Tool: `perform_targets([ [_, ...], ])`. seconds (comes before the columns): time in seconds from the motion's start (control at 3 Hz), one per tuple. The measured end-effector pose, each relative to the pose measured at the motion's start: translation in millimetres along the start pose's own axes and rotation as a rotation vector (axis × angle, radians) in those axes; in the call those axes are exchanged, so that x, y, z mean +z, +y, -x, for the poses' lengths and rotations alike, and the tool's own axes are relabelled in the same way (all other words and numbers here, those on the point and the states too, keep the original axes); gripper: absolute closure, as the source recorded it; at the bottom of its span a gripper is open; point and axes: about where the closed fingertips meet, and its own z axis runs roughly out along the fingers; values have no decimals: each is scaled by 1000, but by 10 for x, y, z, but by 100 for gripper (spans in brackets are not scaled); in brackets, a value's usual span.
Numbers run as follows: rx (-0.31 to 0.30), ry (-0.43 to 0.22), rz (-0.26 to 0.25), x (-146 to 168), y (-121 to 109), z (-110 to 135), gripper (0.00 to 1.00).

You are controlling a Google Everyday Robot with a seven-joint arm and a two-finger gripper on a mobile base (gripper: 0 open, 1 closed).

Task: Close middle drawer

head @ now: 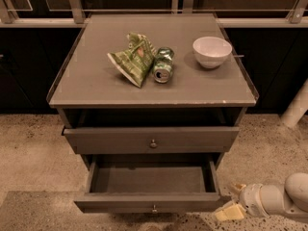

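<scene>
Camera view is looking down on a grey-brown cabinet whose counter (pixel 96 88) is carrying three items. A crumpled green snack bag (pixel 132 61) is lying near the centre. A dented green can (pixel 162 67) is lying on its side, touching the bag's right edge. A white bowl (pixel 212 51) is standing upright to the right, well apart from the can.

Two drawer fronts are showing below the counter. The upper drawer (pixel 192 139) is sitting nearly flush, projecting only slightly, with a small round knob at its centre. The middle drawer (pixel 120 202) is standing pulled far out beneath it. Its bare interior is fully exposed and its front, carrying a tiny knob (pixel 154 208), is sitting close to the bottom edge of the frame.

The tool (pixel 231 200) is hovering low at the lower right, just beside the right end of the middle drawer's front. Its two pale fingers (pixel 229 212) are standing spread apart, gripping nothing. Whether either finger is touching the drawer front cannot be determined. The white arm (pixel 279 198) is reaching in from the right edge, close above the speckled floor (pixel 29 158).

A white pipe (pixel 296 107) is slanting down to the floor at the far right.
</scene>
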Motion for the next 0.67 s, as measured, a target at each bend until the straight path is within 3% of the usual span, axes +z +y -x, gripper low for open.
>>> perform_targets([
  [0.67,-1,0,-1,-4,1,5,64],
])
